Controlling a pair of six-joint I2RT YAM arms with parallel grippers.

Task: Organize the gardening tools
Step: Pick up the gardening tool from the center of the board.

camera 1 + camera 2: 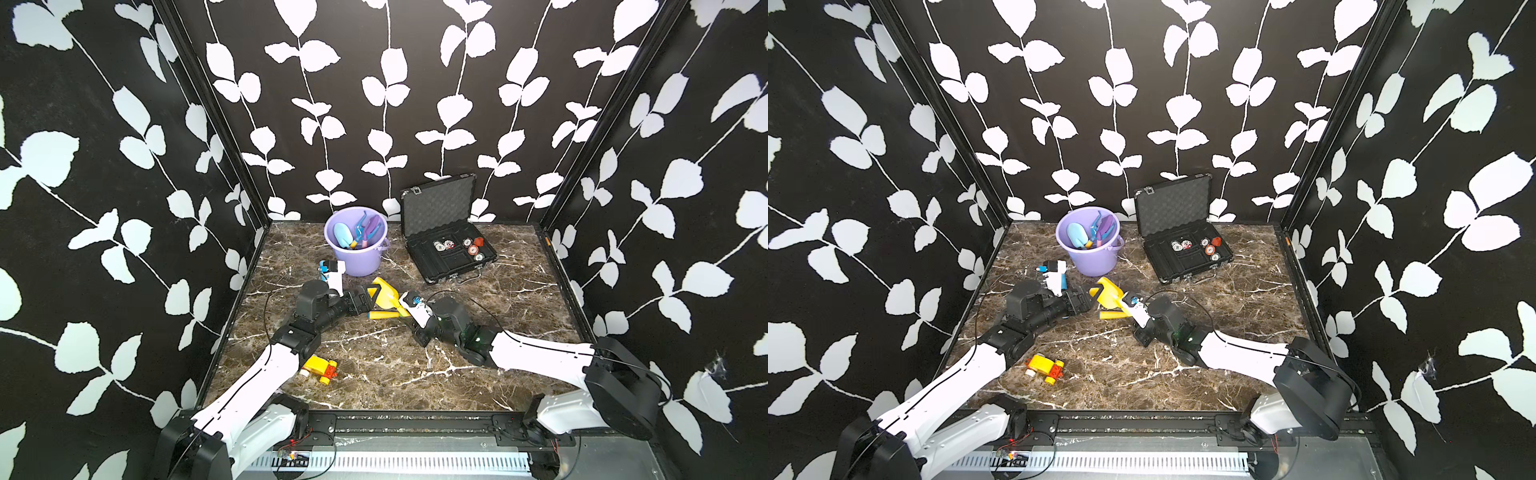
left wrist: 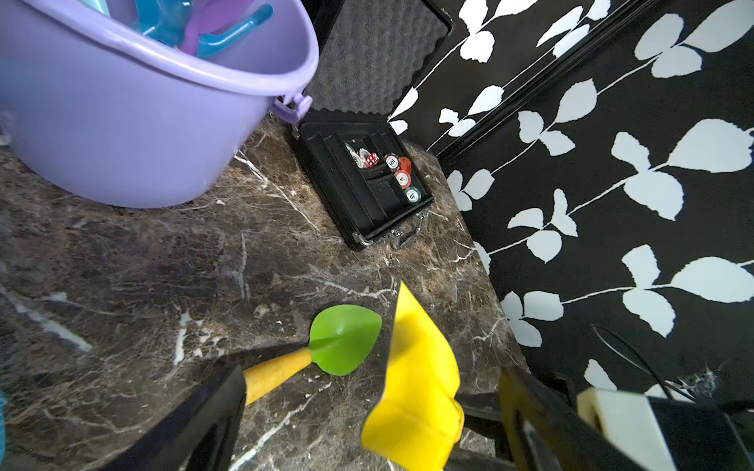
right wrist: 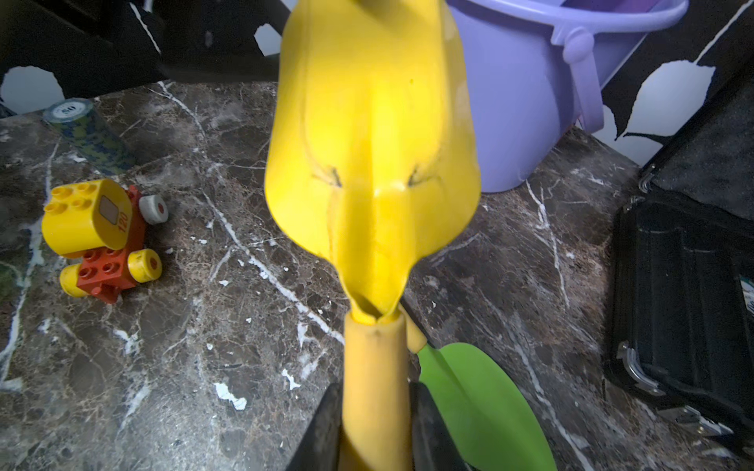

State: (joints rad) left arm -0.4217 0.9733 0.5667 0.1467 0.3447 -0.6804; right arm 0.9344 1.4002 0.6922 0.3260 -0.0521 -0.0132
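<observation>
While the brown marble-patterned tabletop [image 1: 374, 353] is carrying everything, the round lilac plastic bucket [image 1: 359, 262] is standing near its back edge, beside the open black foam-lined case [image 1: 440, 259]. Sticking out of the bucket are a light-blue spade [image 1: 343, 233], a teal three-pronged fork [image 1: 360, 224] and a purple trowel [image 1: 372, 226]. A fourth tool may be hiding beneath them, but the rim is blocking the view.

The right gripper [image 3: 375, 424] is clamping the handle of the broad yellow plastic scoop [image 3: 371, 142], holding it tilted above the table in front of the bucket. The left gripper [image 1: 372, 298] is standing fully spread and grasping nothing, its fingers [image 2: 196, 428] flanking the scoop's blade; whether they are touching it is unclear.

The small green leaf-shaped spade [image 2: 344, 338], yellow-handled, is lying flat on the table just beside the scoop. The little yellow-and-red toy car [image 1: 320, 368] is sitting near the left arm, apart from the tools.

Judging by this, the job is looking a bit over halfway. Three tools are in the bucket, one is in hand, and the green spade is left on the table.
</observation>
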